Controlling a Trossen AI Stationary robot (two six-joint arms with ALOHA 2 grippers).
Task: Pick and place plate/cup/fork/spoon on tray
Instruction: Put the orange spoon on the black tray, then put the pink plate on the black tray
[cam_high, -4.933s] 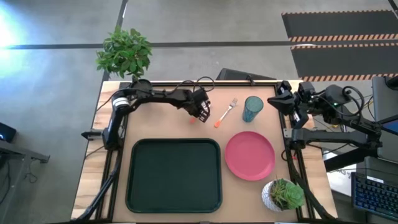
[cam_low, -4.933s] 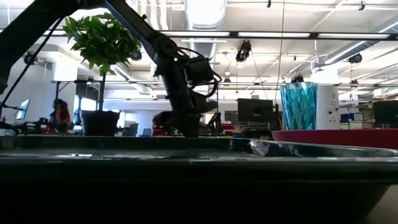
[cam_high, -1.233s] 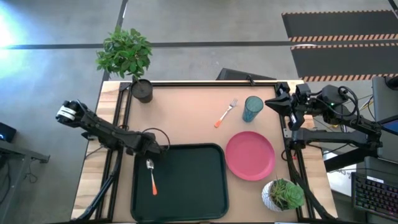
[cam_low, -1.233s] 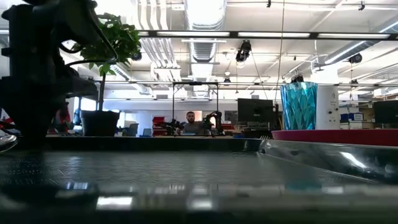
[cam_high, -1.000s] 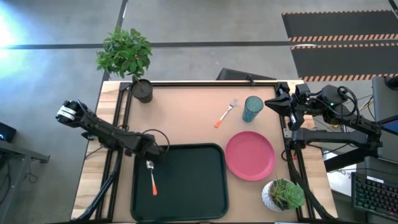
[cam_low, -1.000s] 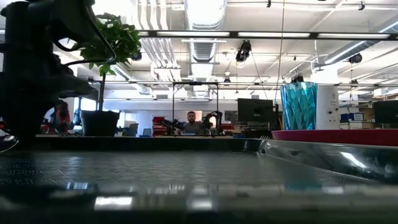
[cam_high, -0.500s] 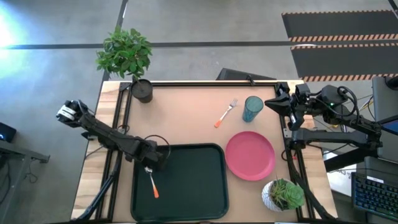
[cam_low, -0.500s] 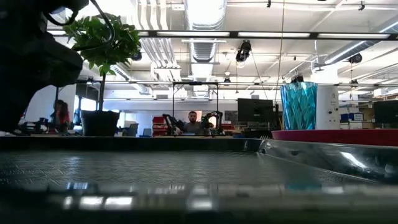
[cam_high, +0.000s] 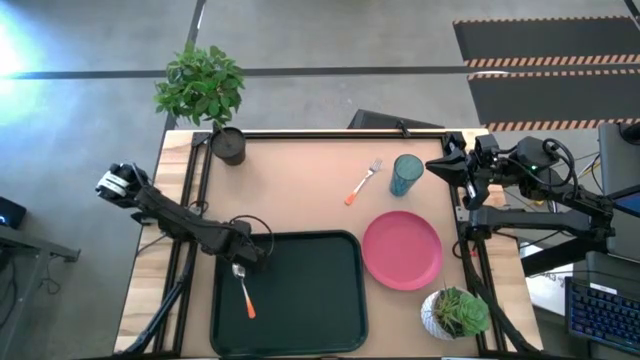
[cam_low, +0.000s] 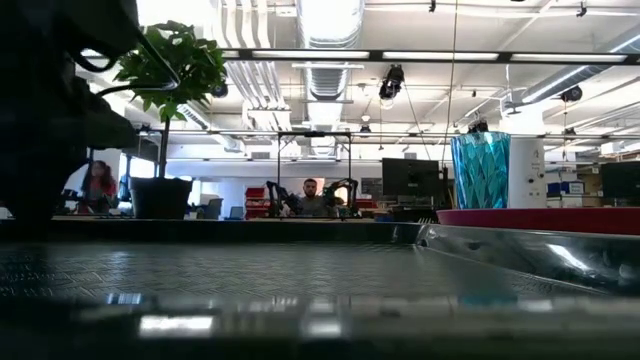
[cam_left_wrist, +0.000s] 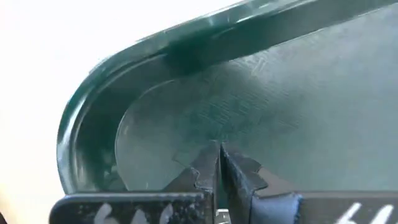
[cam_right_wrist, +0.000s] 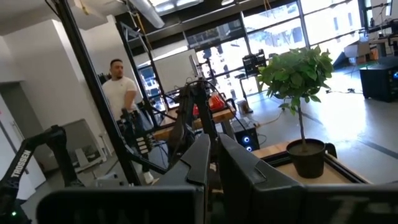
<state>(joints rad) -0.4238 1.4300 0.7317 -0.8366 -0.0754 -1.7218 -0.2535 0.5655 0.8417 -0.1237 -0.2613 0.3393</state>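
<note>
The dark green tray (cam_high: 300, 234) lies at the table's near middle. The orange-handled spoon (cam_high: 246, 296) lies flat on the tray's left part, bowl toward the far edge. My left gripper (cam_high: 243, 257) points down over the tray's far-left corner (cam_left_wrist: 93, 106), just beyond the spoon's bowl. It is shut with nothing between its fingers (cam_left_wrist: 219, 152). The pink plate (cam_high: 402, 250) rests on the table right of the tray. The teal cup (cam_high: 406, 175) and the fork (cam_high: 364, 181) are farther back. My right gripper (cam_high: 436, 163) waits shut at the far right edge.
A dark pot (cam_high: 229, 146) stands at the table's far left corner, below a leafy plant (cam_high: 200, 85). A small potted plant (cam_high: 455, 312) stands at the near right, beside the plate. People show in the room beyond the table (cam_low: 305, 190).
My left gripper has edged a little toward the table's near edge over the tray's far-left corner, closing on the spoon's bowl end, and has stayed shut. The spoon now lies on the tray.
</note>
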